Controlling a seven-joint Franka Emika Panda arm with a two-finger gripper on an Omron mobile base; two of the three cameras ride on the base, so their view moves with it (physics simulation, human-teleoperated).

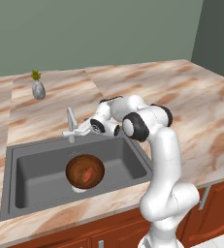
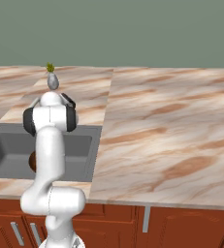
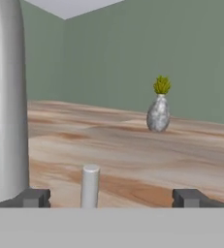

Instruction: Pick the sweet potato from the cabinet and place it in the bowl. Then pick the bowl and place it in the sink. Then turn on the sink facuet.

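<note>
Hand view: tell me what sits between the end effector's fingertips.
The sink facuet's short lever stands between the end effector fingertips, nearer one side; the spout rises beside it.

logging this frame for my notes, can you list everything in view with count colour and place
sink: one, dark grey, set in the counter
bowl: one, dark brown, on the sink floor
sweet potato: one, reddish-orange, inside the bowl
sink facuet: one, silver-grey, behind the sink
vase with a green sprig: one, mottled grey, on the counter behind the sink
counter: one, pink-brown marble
lower cupboards: reddish-brown, under the counter
hand: one, dark fingertips, open around the facuet's lever
</note>
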